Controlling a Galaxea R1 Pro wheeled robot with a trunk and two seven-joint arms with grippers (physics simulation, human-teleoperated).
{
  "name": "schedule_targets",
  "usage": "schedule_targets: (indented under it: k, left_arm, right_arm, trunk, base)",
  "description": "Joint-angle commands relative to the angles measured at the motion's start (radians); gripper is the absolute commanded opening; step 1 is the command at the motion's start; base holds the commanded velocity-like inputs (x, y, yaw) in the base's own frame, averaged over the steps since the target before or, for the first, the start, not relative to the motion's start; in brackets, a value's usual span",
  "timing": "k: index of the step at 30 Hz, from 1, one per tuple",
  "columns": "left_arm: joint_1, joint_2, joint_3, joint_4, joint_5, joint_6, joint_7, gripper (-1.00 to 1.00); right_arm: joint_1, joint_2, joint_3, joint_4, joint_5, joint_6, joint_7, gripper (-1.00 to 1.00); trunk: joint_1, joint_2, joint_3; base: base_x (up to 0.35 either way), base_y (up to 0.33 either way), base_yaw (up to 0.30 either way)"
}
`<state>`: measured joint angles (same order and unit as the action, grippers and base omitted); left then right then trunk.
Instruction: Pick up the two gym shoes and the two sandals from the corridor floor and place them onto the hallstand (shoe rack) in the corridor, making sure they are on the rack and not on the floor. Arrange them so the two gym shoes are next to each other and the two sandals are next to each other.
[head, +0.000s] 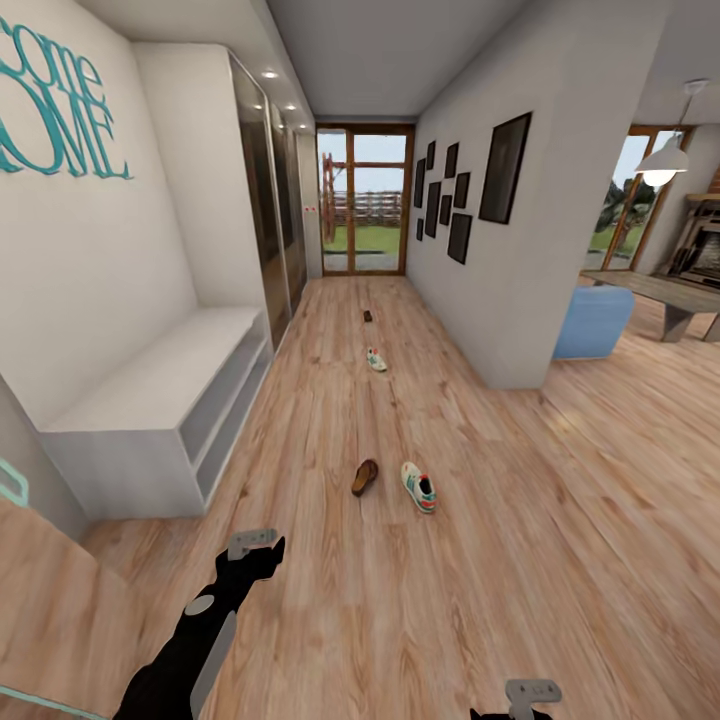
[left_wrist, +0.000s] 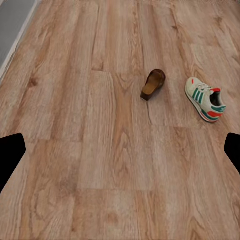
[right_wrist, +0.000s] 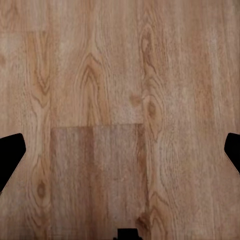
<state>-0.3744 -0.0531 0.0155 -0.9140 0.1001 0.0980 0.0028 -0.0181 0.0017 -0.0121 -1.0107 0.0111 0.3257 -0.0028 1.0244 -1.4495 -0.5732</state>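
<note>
Wood-plank corridor floor (head: 330, 600) holds every shoe; both pincers (left_wrist: 120, 150) (right_wrist: 120, 150) wide, empty. Approach step: next, reach the near sandal (head: 365, 477).

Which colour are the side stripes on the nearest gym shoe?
Green, on the white gym shoe; the left wrist view shows it best.

A home corridor: wardrobe (head: 265, 200), framed pictures (head: 503, 167), glass door (head: 364, 200).

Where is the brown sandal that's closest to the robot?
In the head view the nearer sandal lies on the corridor floor, mid-corridor, just left of a gym shoe and right of the white hallstand.
</note>
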Motion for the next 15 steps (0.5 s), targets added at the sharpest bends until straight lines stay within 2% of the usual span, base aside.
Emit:
schedule_targets:
  k: [1, 15]
  left_arm:
    - [0.0, -0.001, 0.001, -0.002, 0.01, 0.006, 0.0, 1.0]
    - [0.0, -0.001, 0.001, -0.002, 0.01, 0.006, 0.0, 1.0]
  right_arm:
    - [0.0, 0.0, -0.001, -0.002, 0.001, 0.006, 0.0, 1.0]
    - [0.0, 0.0, -0.002, -0.002, 0.001, 0.006, 0.0, 1.0]
  trunk:
    - [0.001, 0.0, -0.001]
    - [0.001, 0.0, -0.001]
  base:
    - [0.347, 0.0, 0.0]
    - [0.348, -0.013, 0.0]
